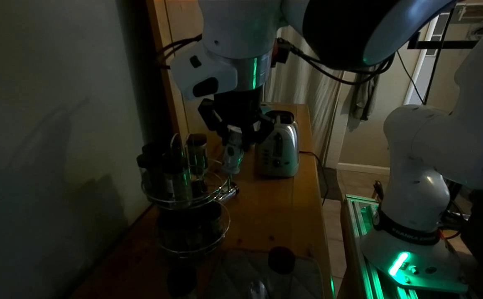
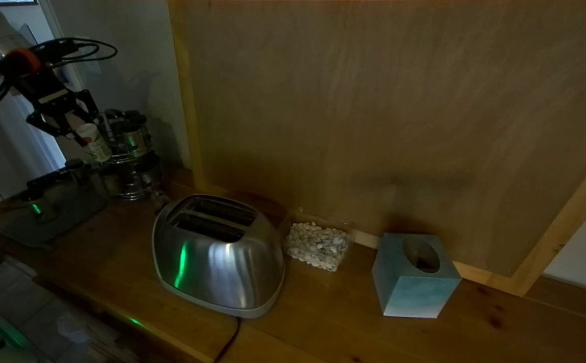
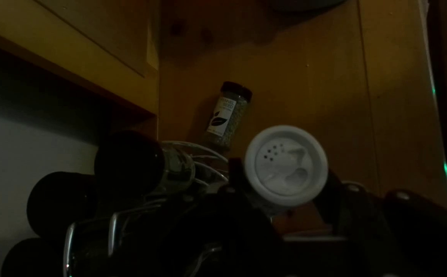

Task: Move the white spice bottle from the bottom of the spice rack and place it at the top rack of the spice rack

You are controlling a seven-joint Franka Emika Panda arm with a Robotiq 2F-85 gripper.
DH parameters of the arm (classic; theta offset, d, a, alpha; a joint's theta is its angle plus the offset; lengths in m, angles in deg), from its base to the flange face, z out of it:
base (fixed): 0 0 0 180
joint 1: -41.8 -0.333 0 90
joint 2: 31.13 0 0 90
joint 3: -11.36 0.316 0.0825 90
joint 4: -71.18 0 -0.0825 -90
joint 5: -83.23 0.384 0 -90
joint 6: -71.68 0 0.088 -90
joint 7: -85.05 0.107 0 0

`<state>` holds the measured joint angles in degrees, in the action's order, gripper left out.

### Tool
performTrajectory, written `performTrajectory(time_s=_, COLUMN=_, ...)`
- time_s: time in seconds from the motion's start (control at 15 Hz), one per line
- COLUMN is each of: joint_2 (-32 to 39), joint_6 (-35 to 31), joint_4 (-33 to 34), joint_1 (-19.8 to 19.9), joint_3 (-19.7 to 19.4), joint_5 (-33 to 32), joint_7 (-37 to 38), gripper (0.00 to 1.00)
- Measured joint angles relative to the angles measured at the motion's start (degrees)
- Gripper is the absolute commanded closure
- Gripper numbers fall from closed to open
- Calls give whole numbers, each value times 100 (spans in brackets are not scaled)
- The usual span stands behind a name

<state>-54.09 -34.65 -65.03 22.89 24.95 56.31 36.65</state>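
While fingers (image 2: 79,138) clasp the white bottle (image 2: 96,146), it tilts near the spice rack (image 1: 194,204), contact unclear.

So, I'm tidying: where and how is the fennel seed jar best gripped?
Probably its middle, from above, closing across its width: the cylindrical fennel seed jar lies on its side. Favour the black cap end; the spice rack seems close to the other. Release the white spice bottle first.
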Motion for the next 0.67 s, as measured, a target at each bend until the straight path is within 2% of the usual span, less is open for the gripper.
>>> performTrajectory(time_s=0.67, joint_2=-261, joint_6=-80, joint_4=43, joint_1=2, joint_3=-69, joint_5=-358, joint_7=-176, gripper=80)
